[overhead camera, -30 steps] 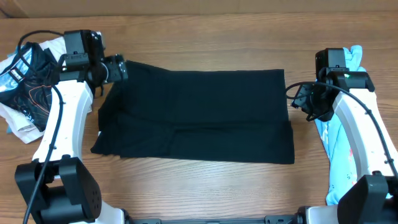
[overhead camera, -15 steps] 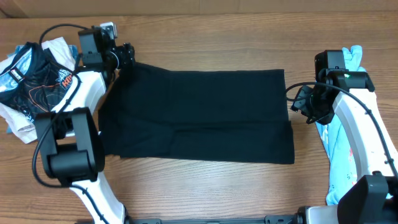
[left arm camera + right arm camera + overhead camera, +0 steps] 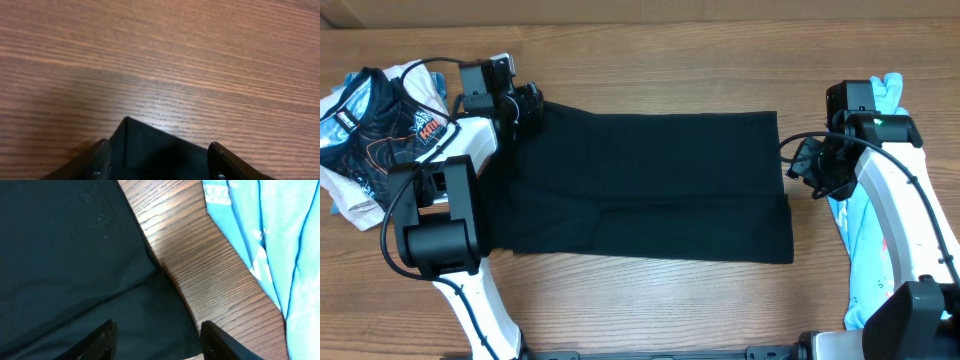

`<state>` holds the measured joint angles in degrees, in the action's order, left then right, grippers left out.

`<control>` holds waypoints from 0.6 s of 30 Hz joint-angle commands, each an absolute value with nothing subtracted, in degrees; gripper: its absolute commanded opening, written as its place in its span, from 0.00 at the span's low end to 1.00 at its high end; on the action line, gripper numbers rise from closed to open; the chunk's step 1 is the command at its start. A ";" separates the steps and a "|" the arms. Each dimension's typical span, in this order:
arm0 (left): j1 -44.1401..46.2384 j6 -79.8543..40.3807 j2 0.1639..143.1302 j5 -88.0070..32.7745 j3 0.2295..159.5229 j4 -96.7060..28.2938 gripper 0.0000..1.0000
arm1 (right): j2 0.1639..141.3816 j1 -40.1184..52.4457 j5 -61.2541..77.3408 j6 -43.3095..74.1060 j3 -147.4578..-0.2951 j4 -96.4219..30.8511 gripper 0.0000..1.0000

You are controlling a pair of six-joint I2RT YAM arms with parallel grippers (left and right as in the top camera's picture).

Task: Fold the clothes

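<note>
Black tee point(image 3: 640, 185) flat overhead; left wrist shows corner between released left hand point(image 3: 159, 150); right hand point(image 3: 158, 330) released.

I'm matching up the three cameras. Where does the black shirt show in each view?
Overhead: the black shirt lies spread across the middle of the table.
Left wrist: only one corner of the black shirt shows, at bottom centre.
Right wrist: the black shirt fills the left side.
Shared landmark: the table's wood grain beside the shirt's edge.

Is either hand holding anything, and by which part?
Nothing is held: left hand open around a corner of the black T-shirt, right hand open above its edge.
</note>
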<state>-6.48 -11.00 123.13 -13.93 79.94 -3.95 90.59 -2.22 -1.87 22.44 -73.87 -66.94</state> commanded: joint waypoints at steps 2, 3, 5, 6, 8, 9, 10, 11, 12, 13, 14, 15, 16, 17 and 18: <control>-6.74 -12.05 124.51 -13.54 80.49 -4.47 0.64 | 89.36 -2.31 -1.80 22.11 -74.96 -66.78 0.57; -6.74 -12.03 124.53 -13.54 80.49 -4.49 0.65 | 89.36 -2.31 -1.80 22.11 -74.96 -66.78 0.57; -6.72 -12.03 124.77 -13.54 80.49 -4.32 0.64 | 89.36 -2.31 -1.80 22.11 -74.96 -66.87 0.57; -6.74 -12.03 125.08 -13.37 80.49 -4.21 0.64 | 89.36 -2.31 -1.80 22.09 -74.96 -66.94 0.57; -6.72 -12.03 125.47 -12.93 80.49 -4.21 0.64 | 89.36 -2.31 -1.80 22.11 -74.96 -66.98 0.57; -6.72 -12.05 125.82 -12.97 80.49 -3.99 0.64 | 89.36 -2.31 -1.80 22.11 -74.96 -66.98 0.57; -6.72 -12.08 125.99 -12.97 80.49 -3.75 0.64 | 89.36 -2.31 -1.80 22.11 -74.96 -66.98 0.57; -6.72 -12.08 126.23 -12.86 80.49 -3.53 0.64 | 89.36 -2.31 -1.80 22.09 -74.96 -66.98 0.57; -6.72 -12.08 126.30 -12.64 80.49 -3.36 0.64 | 89.36 -2.31 -1.80 22.11 -74.96 -66.98 0.57; -6.72 -12.08 126.43 -12.14 80.49 -3.29 0.64 | 89.36 -2.31 -1.80 22.11 -74.96 -66.98 0.57; -6.72 -12.05 126.52 -11.53 80.49 -3.16 0.63 | 89.36 -2.31 -1.80 22.11 -74.96 -67.00 0.57; -6.72 -12.05 126.67 -11.38 80.53 -3.07 0.63 | 89.36 -2.31 -1.78 22.11 -74.96 -66.98 0.57; -6.72 -12.05 126.82 -11.40 80.53 -2.92 0.63 | 89.36 -2.31 -1.78 22.11 -74.96 -66.98 0.57; -6.72 -12.05 127.04 -11.42 80.53 -2.85 0.63 | 89.36 -2.31 -1.78 22.11 -74.96 -66.98 0.57; -6.72 -12.05 127.20 -11.42 80.53 -2.83 0.61 | 89.36 -2.31 -1.78 22.11 -74.96 -67.00 0.57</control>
<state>-6.48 -11.66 125.45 -12.82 79.94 -3.01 90.59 -2.22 -1.87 22.44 -73.87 -67.07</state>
